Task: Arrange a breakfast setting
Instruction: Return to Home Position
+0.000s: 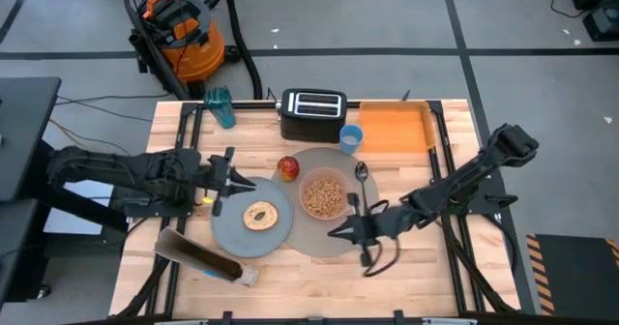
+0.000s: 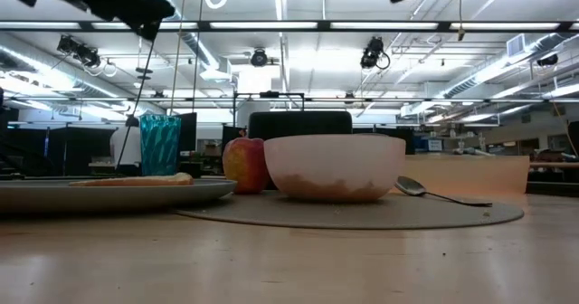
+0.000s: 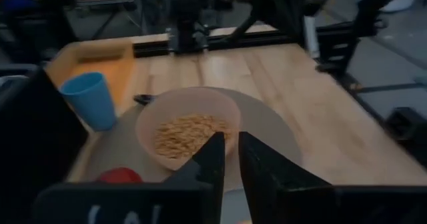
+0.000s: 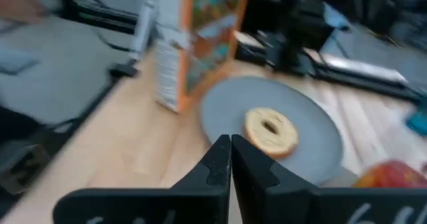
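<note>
The large grey mat (image 1: 327, 236) lies mid-table. On it stand the pink bowl (image 1: 324, 195) holding cereal and the metal spoon (image 1: 362, 173); the red apple (image 1: 288, 167) sits at its left edge. The grey-blue plate (image 1: 232, 230) overlaps the mat's left side and carries the bagel (image 1: 261, 215). The small blue cup (image 1: 351, 137) stands beyond the mat. My left gripper (image 1: 250, 184) hovers over the plate's far edge, a narrow gap between its fingers (image 3: 230, 147), and holds nothing. My right gripper (image 1: 334, 234) is shut and empty (image 4: 231, 143) above the mat's near edge.
A black toaster (image 1: 312, 115) and an orange tray (image 1: 395, 127) stand at the far edge, with a teal glass (image 1: 221, 107) at the far left. A cereal box (image 1: 208, 257) lies on its side near the front left corner. Bare wood shows at the front right.
</note>
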`<state>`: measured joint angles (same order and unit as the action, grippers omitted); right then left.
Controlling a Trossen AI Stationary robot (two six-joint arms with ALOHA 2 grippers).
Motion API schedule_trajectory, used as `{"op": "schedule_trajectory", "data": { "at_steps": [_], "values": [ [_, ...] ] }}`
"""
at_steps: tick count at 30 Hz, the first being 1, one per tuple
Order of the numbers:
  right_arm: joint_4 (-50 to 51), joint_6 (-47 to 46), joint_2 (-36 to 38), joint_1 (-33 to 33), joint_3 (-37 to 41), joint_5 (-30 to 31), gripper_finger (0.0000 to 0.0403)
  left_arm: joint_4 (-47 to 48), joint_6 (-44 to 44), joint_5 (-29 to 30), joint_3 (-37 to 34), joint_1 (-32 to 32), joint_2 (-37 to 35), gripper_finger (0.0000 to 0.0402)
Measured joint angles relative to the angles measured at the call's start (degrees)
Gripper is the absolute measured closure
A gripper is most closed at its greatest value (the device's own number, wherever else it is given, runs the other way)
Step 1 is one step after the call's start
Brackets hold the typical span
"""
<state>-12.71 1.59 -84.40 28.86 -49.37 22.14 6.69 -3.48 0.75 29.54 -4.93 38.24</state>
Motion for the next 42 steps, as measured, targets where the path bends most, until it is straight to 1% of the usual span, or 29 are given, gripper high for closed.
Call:
{"op": "schedule_trajectory", "data": {
  "at_steps": [1,3,5,7,10,14,16,18,19,22,24,26,27,29,32,33,36,37,39,40,41,42],
  "values": [
    [-0.7,1.0,1.4,0.0,0.9,-1.1,0.0382,-0.3,0.4,-1.6,-1.1,0.8,-1.0,0.0353],
    [-3.3,1.4,4.4,-0.3,4.0,-4.4,0.0384,-0.4,1.3,-2.5,-3.3,1.9,-3.2,0.0359],
    [-7.0,0.0,7.8,-1.6,8.2,-8.1,0.0390,-2.2,1.6,-2.5,-5.5,2.5,-5.3,0.0363],
    [-8.8,-2.5,12.1,-2.9,12.9,-9.8,0.0395,-5.4,2.2,-2.5,-8.0,2.6,-7.5,0.0367],
    [-9.2,-5.3,20.9,-3.6,20.2,-9.2,0.0397,-10.1,2.9,-2.6,-12.2,2.6,-10.5,0.0367],
    [-9.6,-6.8,34.8,-3.5,28.4,-6.4,0.0390,-12.9,3.3,-2.2,-16.9,2.6,-14.5,0.0367],
    [-8.7,-8.8,41.8,-6.2,30.7,-6.0,0.0390,-14.1,4.0,-1.1,-18.3,2.6,-16.4,0.0367],
    [-4.5,-11.2,48.5,-11.4,31.2,-6.9,0.0393,-16.0,4.3,0.5,-19.4,2.6,-17.6,0.0367],
    [-1.5,-12.0,51.3,-14.3,31.2,-8.8,0.0395,-16.8,4.4,0.8,-20.0,2.6,-18.1,0.0367],
    [4.0,-12.1,57.6,-21.2,31.3,-17.7,0.0397,-18.5,4.6,1.0,-20.8,2.6,-18.9,0.0367],
    [6.1,-11.5,60.9,-23.6,31.4,-22.1,0.0396,-18.8,5.4,1.0,-20.8,2.6,-19.0,0.0367],
    [5.2,-9.7,64.3,-23.7,32.5,-24.4,0.0396,-18.4,5.8,1.0,-20.8,2.6,-18.9,0.0367],
    [4.7,-8.5,66.1,-23.5,33.5,-24.6,0.0397,-18.4,5.8,1.0,-20.8,2.6,-18.9,0.0367],
    [3.5,-6.5,69.5,-23.1,35.8,-24.5,0.0398,-18.5,5.4,1.0,-20.8,2.6,-18.9,0.0367],
    [3.8,-6.5,74.5,-24.0,38.2,-23.6,0.0398,-18.5,4.7,1.0,-20.8,2.6,-18.9,0.0367],
    [4.4,-6.5,76.0,-25.1,38.2,-23.3,0.0398,-18.5,4.7,1.0,-20.8,2.6,-18.9,0.0367],
    [10.8,-5.2,80.0,-29.2,35.5,-23.4,0.0398,-18.5,4.8,1.0,-20.8,2.6,-18.9,0.0367],
    [12.5,-5.1,81.5,-30.2,34.5,-25.1,0.0398,-18.5,5.1,1.0,-20.8,2.6,-18.9,0.0367],
    [14.0,-6.2,84.3,-31.3,34.0,-31.0,0.0398,-18.4,5.8,0.9,-20.8,2.4,-18.9,0.0367],
    [13.5,-6.8,84.2,-31.3,34.5,-33.4,0.0398,-18.4,5.9,1.0,-20.8,2.2,-18.9,0.0367],
    [14.7,-7.6,84.3,-31.2,35.3,-34.6,0.0398,-18.4,5.8,0.9,-20.8,2.0,-18.9,0.0367],
    [14.7,-8.4,84.0,-31.1,36.4,-34.6,0.0398,-18.4,5.7,0.9,-20.8,1.6,-18.9,0.0367]
  ]
}}
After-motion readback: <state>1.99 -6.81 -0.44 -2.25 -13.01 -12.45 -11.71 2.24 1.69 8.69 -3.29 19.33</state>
